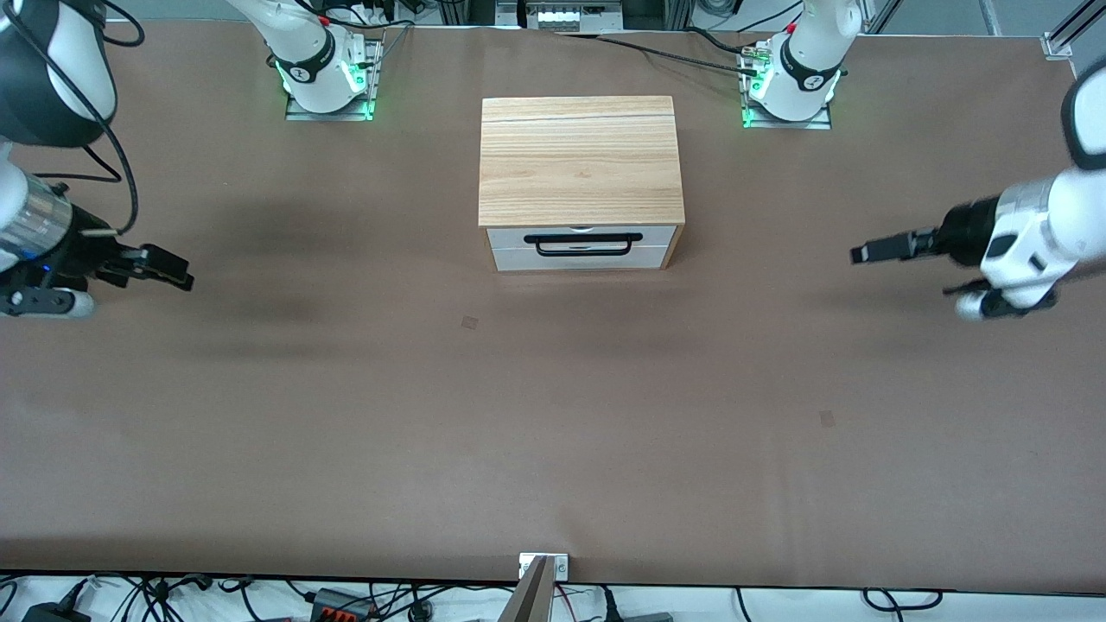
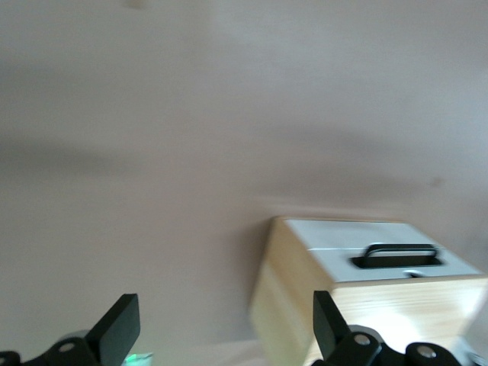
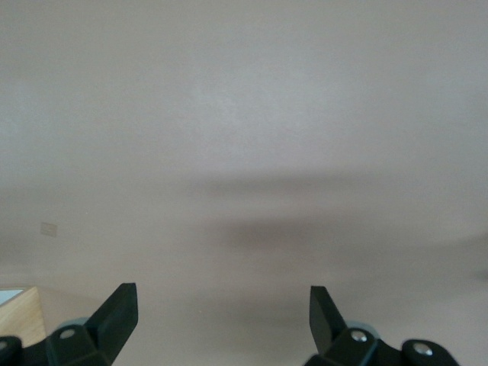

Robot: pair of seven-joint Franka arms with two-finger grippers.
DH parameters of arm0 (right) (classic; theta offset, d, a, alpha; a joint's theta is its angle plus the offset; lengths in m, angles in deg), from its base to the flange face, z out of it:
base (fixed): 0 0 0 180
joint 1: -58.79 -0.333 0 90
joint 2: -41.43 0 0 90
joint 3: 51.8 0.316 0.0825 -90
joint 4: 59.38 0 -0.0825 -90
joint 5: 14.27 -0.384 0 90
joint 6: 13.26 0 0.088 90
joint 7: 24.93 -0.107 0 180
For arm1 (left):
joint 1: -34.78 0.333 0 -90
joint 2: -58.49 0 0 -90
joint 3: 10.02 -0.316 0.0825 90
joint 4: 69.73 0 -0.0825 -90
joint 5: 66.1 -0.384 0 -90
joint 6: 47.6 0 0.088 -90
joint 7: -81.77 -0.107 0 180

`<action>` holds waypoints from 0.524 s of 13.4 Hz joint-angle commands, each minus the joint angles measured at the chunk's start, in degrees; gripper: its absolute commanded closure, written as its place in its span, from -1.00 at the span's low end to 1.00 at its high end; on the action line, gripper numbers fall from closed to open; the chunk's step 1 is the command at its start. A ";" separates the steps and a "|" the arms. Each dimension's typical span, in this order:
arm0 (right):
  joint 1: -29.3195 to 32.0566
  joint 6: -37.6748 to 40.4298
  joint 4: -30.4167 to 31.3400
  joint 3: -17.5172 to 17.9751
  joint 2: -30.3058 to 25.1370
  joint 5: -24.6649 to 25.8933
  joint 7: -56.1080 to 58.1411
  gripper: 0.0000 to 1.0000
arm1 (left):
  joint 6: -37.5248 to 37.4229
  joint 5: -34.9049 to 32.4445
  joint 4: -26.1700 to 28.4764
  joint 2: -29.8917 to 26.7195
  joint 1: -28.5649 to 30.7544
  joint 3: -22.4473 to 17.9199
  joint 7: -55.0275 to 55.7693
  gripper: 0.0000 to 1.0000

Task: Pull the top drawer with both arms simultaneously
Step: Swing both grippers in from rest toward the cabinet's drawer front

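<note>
A light-wood box (image 1: 581, 160) stands mid-table. Its top drawer (image 1: 510, 237) has a white front flush with the casing and a black bar handle (image 1: 584, 236). My left gripper (image 1: 864, 253) hovers open over bare table toward the left arm's end, fingertips pointing at the box, well apart from it. In the left wrist view the gripper (image 2: 225, 324) is empty, with the drawer front (image 2: 343, 236) and handle (image 2: 400, 255) ahead. My right gripper (image 1: 177, 269) hovers open over the table at the right arm's end. The right wrist view shows that gripper (image 3: 221, 313) empty and a box corner (image 3: 19, 313).
The brown table cover (image 1: 553, 415) spreads wide around the box. A second white panel (image 1: 518, 258) sits under the top drawer. The arm bases (image 1: 328, 73) (image 1: 791, 82) stand either side of the box. A camera mount (image 1: 543, 570) is at the nearest edge.
</note>
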 commanded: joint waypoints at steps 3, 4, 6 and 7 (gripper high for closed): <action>-2.74 -0.09 -0.50 0.34 5.77 -2.73 1.78 -1.00 | 1.10 5.75 -1.74 4.77 -0.90 1.09 -6.51 -1.00; -3.44 -0.17 -0.50 0.51 7.00 -5.69 2.66 -1.00 | 2.23 8.73 -0.60 5.04 -0.98 1.09 -10.52 -1.00; -4.50 -0.09 -0.58 0.78 8.32 -19.97 2.93 -1.00 | 6.36 13.66 3.87 5.13 -0.98 1.09 -18.96 -1.00; -5.72 -0.17 -0.58 0.78 9.55 -23.96 3.28 -1.00 | 7.86 16.47 5.28 5.91 -0.98 1.09 -23.00 -1.00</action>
